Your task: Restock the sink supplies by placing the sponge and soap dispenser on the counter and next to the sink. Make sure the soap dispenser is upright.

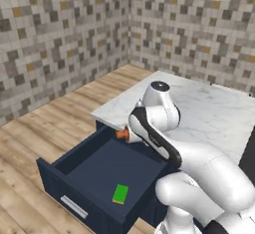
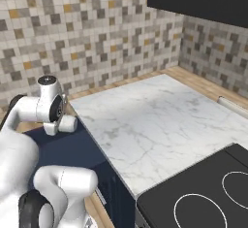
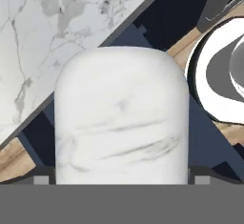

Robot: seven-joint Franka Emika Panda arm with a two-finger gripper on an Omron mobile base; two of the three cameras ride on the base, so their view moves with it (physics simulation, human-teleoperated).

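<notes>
A mosaic-tiled kitchen corner with a wood floor holds a marble counter (image 1: 219, 113) on navy cabinets; in the right base view a black cooktop (image 2: 203, 193) adjoins the slab. Below the counter's edge a navy drawer (image 1: 94, 175) stands pulled open. The arm bends over the drawer's back. The soap dispenser (image 3: 121, 118) sits right in front of the hand camera, its pale marbled body between the finger tips (image 3: 40, 180); its orange top (image 1: 121, 134) peeks out beside the wrist in the left base view. The gripper (image 3: 121, 180) stands wide apart around the bottle; whether the fingers touch it I cannot tell. The green sponge (image 1: 120, 194) lies flat on the drawer floor, near its front.
</notes>
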